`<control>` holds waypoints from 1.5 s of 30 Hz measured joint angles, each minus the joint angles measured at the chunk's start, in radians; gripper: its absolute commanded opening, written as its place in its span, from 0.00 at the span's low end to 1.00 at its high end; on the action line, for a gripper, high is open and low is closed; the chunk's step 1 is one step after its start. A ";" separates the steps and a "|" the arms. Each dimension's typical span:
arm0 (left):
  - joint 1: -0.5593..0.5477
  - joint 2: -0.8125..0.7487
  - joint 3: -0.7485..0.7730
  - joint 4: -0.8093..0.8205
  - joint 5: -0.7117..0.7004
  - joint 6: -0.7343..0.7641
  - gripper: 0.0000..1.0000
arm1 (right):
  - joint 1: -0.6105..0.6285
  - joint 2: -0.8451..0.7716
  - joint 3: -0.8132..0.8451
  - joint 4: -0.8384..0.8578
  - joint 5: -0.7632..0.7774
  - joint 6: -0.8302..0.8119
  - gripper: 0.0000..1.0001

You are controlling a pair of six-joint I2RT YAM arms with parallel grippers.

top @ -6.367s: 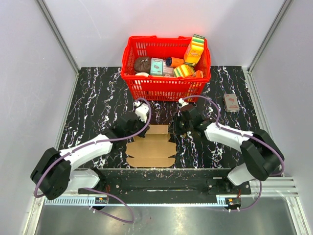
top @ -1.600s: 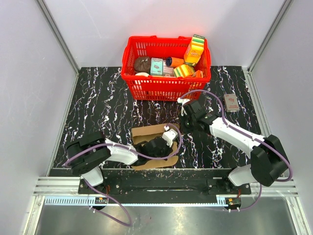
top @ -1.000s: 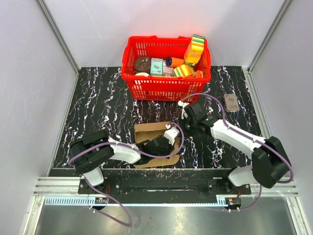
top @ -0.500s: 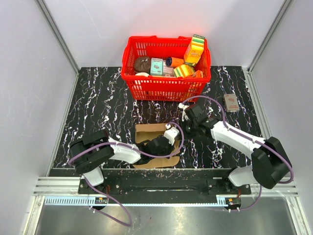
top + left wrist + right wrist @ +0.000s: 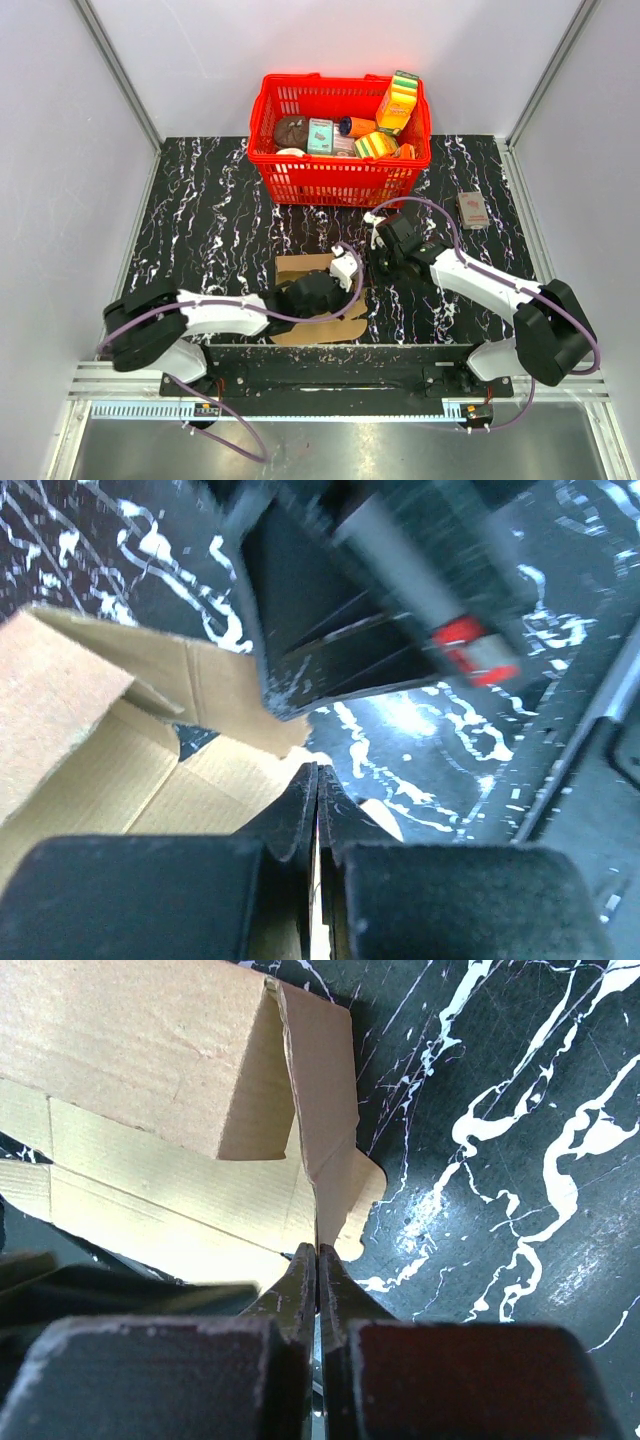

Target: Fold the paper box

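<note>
Reaching over paper box | left claw together (arm stretched lower than before) | right claw together, beside box

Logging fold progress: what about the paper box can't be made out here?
Top view: the left arm hides the middle of the paper box.
Left wrist: the box runs off the left edge; the dark part above is blurred.
Right wrist: the box runs off the top edge; right gripper contact unclear.

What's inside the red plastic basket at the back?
Red plastic basket holds a yellow box, a teal box, a round brown item; anything beneath them is hidden.
</note>
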State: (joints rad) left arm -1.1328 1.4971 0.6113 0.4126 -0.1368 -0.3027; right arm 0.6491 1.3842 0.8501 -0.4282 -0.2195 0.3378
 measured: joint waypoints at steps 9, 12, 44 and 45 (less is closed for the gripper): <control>0.000 -0.313 -0.004 -0.081 0.058 0.050 0.00 | 0.005 0.000 0.000 0.000 0.008 0.000 0.00; 0.005 -0.418 -0.020 -0.105 0.007 0.059 0.00 | 0.005 0.000 0.000 0.000 0.010 0.000 0.00; 0.239 -0.380 -0.119 -0.267 -0.098 0.027 0.00 | 0.019 0.027 0.037 -0.018 0.005 -0.017 0.00; 0.239 -0.384 -0.123 -0.267 -0.098 0.024 0.00 | 0.021 0.031 0.040 -0.017 -0.005 -0.015 0.00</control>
State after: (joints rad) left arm -0.8936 1.1133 0.4881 0.1455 -0.2352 -0.2783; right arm 0.6697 1.4151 0.8906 -0.4454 -0.2241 0.3225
